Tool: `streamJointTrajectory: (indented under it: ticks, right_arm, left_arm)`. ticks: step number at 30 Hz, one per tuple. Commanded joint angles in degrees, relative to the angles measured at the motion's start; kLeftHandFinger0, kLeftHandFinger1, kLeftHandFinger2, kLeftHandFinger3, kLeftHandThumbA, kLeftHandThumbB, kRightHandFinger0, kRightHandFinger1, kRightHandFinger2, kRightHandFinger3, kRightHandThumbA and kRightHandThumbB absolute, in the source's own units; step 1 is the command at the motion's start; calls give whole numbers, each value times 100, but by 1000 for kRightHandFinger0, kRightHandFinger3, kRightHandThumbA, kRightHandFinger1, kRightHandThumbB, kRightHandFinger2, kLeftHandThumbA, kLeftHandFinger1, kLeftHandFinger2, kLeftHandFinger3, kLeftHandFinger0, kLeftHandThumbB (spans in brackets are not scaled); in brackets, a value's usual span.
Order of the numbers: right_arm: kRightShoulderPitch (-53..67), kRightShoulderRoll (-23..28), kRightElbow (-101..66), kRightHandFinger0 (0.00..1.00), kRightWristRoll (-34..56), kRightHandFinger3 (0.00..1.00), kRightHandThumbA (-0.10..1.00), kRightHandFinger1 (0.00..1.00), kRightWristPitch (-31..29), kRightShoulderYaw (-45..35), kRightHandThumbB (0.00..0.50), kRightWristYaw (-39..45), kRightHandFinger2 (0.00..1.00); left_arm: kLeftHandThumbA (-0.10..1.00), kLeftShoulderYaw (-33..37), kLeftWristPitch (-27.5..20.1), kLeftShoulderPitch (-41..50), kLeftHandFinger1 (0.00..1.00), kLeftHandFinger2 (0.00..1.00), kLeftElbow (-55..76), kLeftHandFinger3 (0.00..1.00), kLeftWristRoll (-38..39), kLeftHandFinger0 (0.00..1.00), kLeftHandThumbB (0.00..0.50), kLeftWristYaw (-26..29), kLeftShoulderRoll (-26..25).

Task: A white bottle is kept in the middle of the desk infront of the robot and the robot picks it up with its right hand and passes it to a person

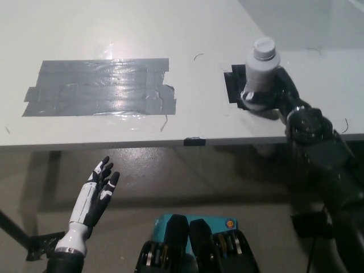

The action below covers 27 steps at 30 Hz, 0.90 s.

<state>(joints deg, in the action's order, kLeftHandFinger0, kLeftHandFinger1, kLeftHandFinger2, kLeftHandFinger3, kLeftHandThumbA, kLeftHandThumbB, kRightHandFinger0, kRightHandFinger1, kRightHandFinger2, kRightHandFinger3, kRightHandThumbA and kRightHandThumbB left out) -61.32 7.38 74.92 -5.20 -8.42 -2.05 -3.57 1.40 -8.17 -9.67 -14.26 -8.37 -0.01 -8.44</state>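
The white bottle with a white cap stands upright on a black tape patch at the right of the grey desk. My black right hand is wrapped around the bottle's lower half from the right, fingers closed on it. The bottle's base looks blurred and slightly off the desk surface. My white left hand rests low at the lower left, below the desk edge, fingers apart and holding nothing.
A large patch of grey duct tape covers the desk's left middle. The desk's front edge runs across the picture, with a small black clip on it. Floor shows below.
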Motion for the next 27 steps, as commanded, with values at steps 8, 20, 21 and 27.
streamJointTrajectory:
  ticks: [8, 20, 21, 27]
  right_arm:
    - [-540, 155, 503, 101, 403, 669, -100, 512, -327, -468, 198, -733, 805]
    - [-593, -145, -83, 82, 301, 810, -100, 519, -688, -232, 154, -383, 826]
    - [-558, -232, -353, 105, 142, 834, -100, 541, -709, -47, 143, -379, 839]
    - [-333, -515, -1426, 43, -102, 791, -100, 460, -502, 485, 160, -212, 794]
  left_arm:
    - [857, -37, -102, -285, 1000, 1000, 167, 1000, 64, 1000, 0, -37, -71]
    - [837, -41, -137, -291, 1000, 1000, 135, 1000, 79, 1000, 0, -62, -109]
    - [858, -37, -118, -288, 1000, 1000, 131, 1000, 60, 1000, 0, -54, -111]
    - [886, -16, -127, -275, 1000, 1000, 114, 1000, 27, 1000, 8, -46, -105]
